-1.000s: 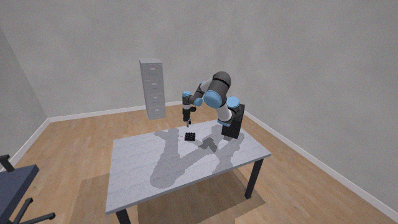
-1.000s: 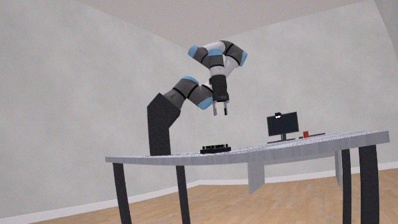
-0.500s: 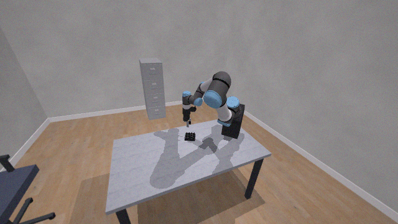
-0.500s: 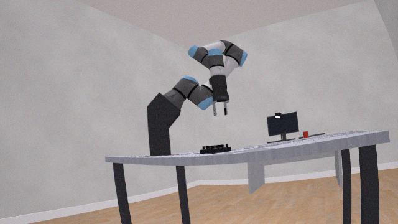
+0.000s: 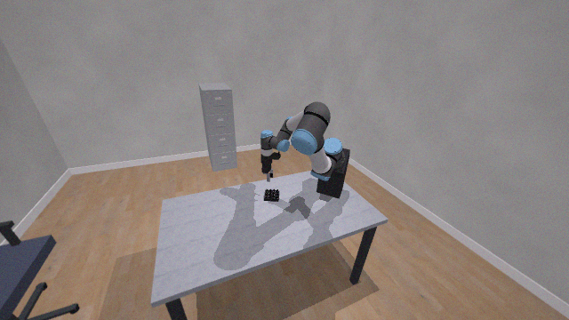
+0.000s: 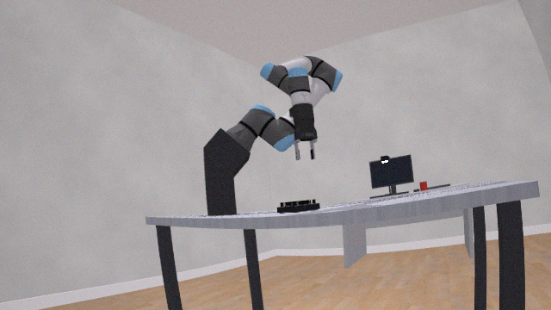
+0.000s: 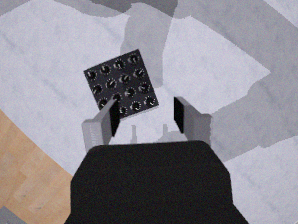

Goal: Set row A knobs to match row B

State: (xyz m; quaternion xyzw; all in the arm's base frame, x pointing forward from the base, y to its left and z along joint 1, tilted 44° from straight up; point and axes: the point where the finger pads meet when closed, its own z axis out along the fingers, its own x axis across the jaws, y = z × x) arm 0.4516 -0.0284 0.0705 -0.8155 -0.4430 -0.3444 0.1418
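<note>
The knob box [image 5: 271, 195] is a small black square box with several rows of dark knobs. It stands flat on the grey table near the arm's base. It also shows in the exterior view [image 6: 298, 206] and in the wrist view [image 7: 121, 82], where it lies turned at an angle. The knob lines and marks are too small to read. My gripper [image 6: 304, 152] hangs high above the box, fingers pointing down. It is open and empty. It also shows in the top view [image 5: 268, 176] and in the wrist view [image 7: 145, 117].
The arm's black pedestal [image 5: 333, 174] stands on the table's far right corner. A grey filing cabinet [image 5: 218, 126] stands by the back wall. An office chair [image 5: 22, 271] is at the left. A monitor [image 6: 391, 171] and a small red object [image 6: 424, 185] sit on a far desk.
</note>
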